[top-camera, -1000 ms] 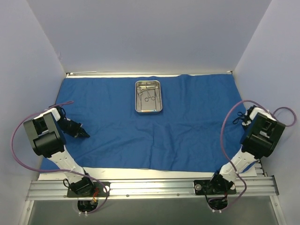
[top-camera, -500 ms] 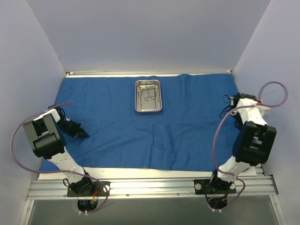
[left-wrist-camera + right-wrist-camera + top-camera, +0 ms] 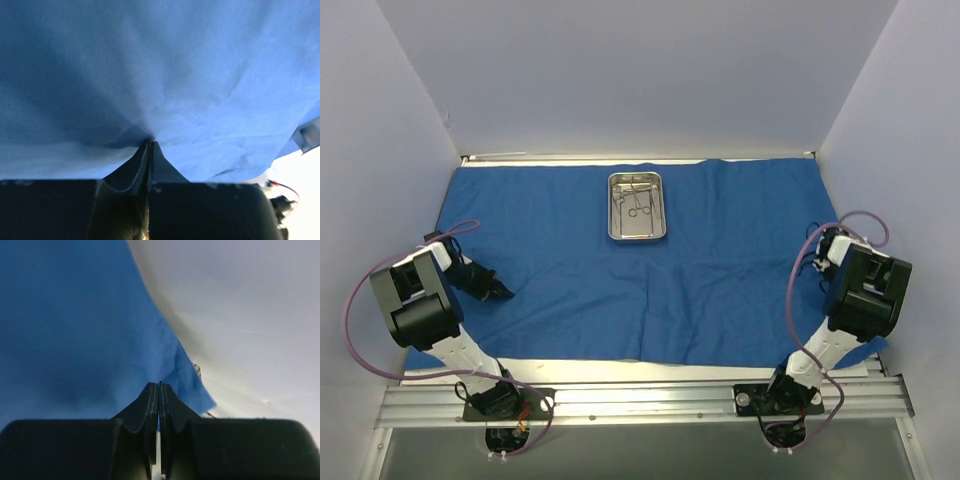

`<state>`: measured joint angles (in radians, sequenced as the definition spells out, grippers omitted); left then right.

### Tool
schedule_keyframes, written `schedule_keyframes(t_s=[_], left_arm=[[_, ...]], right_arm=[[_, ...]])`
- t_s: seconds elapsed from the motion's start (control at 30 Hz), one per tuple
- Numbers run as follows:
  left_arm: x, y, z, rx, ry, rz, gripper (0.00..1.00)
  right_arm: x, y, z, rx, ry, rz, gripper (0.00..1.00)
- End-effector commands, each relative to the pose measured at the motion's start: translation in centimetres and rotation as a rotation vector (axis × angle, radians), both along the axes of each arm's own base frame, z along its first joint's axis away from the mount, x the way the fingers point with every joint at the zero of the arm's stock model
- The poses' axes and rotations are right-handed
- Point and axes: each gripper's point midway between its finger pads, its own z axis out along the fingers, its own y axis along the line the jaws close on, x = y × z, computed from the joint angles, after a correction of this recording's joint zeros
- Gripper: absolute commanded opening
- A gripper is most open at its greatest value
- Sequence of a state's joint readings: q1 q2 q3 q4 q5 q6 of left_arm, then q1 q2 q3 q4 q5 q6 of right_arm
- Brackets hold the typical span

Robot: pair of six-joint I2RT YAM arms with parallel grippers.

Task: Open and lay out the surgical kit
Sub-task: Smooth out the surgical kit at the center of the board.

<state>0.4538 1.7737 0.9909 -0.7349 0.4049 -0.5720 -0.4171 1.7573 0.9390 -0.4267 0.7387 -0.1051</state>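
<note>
From above: left gripper [image 3: 500, 291] shut, tips down on flat blue cloth [image 3: 620, 280]. Tray [image 3: 637, 206] at far middle, long side pointing away from arms, tools [image 3: 636, 203] inside.
Left wrist: tips pressed together, poking into cloth.
Right wrist: right gripper [image 3: 159, 386] closed tight, just beside cloth's edge.
</note>
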Motion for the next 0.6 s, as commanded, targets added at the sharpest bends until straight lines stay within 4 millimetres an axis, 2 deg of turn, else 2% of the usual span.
schedule_keyframes(t_s=[0.0, 0.1, 0.17, 0.23, 0.27, 0.3, 0.33, 0.37, 0.4, 0.43, 0.47, 0.5, 0.57], left_arm=[[0.4, 0.2, 0.6, 0.016, -0.060, -0.014, 0.02], [0.1, 0.0, 0.6, 0.016, -0.057, -0.021, 0.02], [0.0, -0.1, 0.9, 0.026, -0.071, -0.038, 0.02], [0.6, -0.3, 2.1, 0.053, -0.141, -0.083, 0.02], [0.9, -0.6, 2.6, 0.076, -0.158, -0.113, 0.02], [1.0, -0.9, 3.4, 0.094, -0.184, -0.126, 0.02], [1.3, -1.4, 3.7, 0.094, -0.196, -0.126, 0.02], [1.6, -2.0, 4.1, 0.087, -0.202, -0.135, 0.02], [1.9, -3.0, 4.4, 0.080, -0.207, -0.155, 0.02], [2.3, -3.5, 4.4, 0.065, -0.198, -0.145, 0.02], [2.6, -3.8, 4.5, 0.057, -0.198, -0.148, 0.02], [3.1, -3.9, 4.5, 0.055, -0.187, -0.149, 0.02], [3.4, -4.1, 4.3, 0.035, -0.169, -0.136, 0.02]], right_arm=[[-2.3, -1.8, 0.5, 0.002, 0.048, 0.046, 0.00], [-4.5, -2.4, 0.2, 0.015, 0.060, 0.000, 0.00], [-3.8, -2.4, 1.1, -0.007, 0.047, 0.016, 0.00], [-1.1, -2.1, 2.6, -0.058, -0.051, 0.012, 0.00], [1.7, -0.6, 3.1, -0.057, -0.074, 0.095, 0.00], [3.4, 0.2, 3.7, -0.081, -0.097, 0.124, 0.00], [6.2, 0.7, 5.6, -0.128, -0.160, 0.150, 0.00], [8.6, 2.4, 6.7, -0.157, -0.205, 0.189, 0.00], [10.0, 3.1, 7.0, -0.159, -0.239, 0.173, 0.00], [10.3, 4.2, 7.1, -0.145, -0.312, 0.075, 0.00], [13.1, 4.8, 8.8, -0.123, -0.434, 0.022, 0.00], [14.5, 7.5, 6.2, 0.064, -0.469, -0.023, 0.00], [16.1, 12.2, 4.0, 0.314, -0.564, -0.095, 0.00]])
